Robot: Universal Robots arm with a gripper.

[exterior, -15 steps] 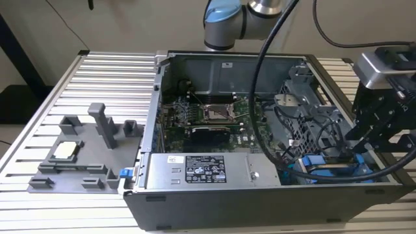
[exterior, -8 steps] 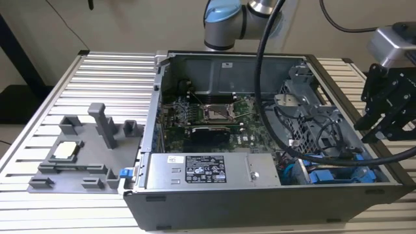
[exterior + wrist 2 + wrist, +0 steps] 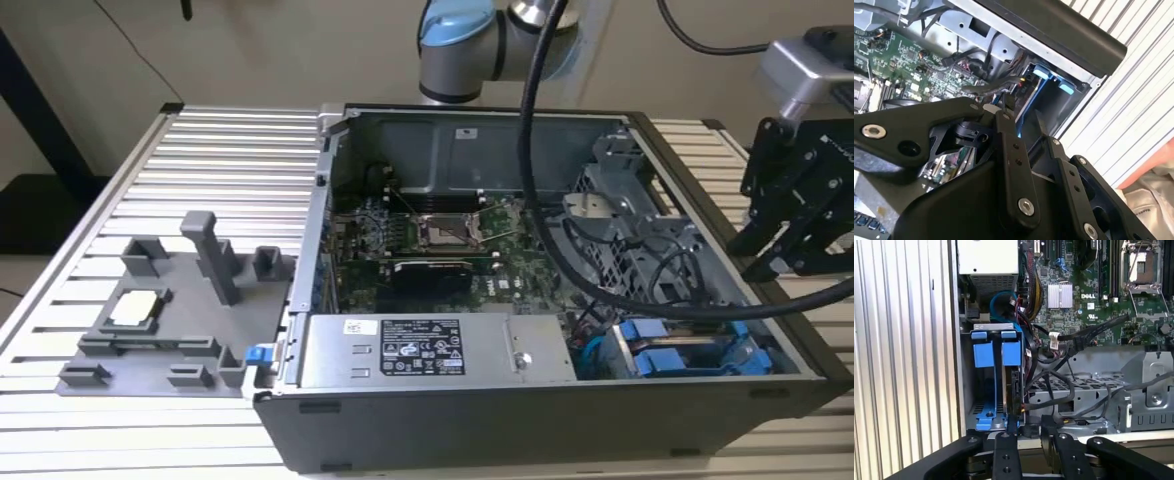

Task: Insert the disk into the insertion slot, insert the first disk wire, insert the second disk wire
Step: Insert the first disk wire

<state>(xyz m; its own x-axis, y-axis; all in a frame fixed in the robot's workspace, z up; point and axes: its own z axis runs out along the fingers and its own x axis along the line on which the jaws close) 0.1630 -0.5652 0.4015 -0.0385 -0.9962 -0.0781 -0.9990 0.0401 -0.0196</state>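
Note:
The disk (image 3: 1015,390) stands on edge in its blue frame (image 3: 996,354) inside the insertion slot (image 3: 966,390), a grey sheet-metal bay at the case's corner. In the exterior view the blue frames (image 3: 683,352) show at the case's front right. Loose black wires (image 3: 1094,329) and one with a white plug (image 3: 1053,340) lie over the grey cage beside the bay. My gripper (image 3: 1027,427) (image 3: 787,262) (image 3: 1023,117) hovers above the case's right wall, just over the bay. Its two black fingers (image 3: 1006,440) stand apart, and I see nothing between them.
The open computer case (image 3: 534,420) lies on a slatted metal table (image 3: 227,160). A green circuit board (image 3: 441,250) and a power supply box (image 3: 420,350) fill its middle. A grey fixture plate (image 3: 174,310) with upright posts sits at the exterior view's left. A thick black cable (image 3: 561,260) crosses the case.

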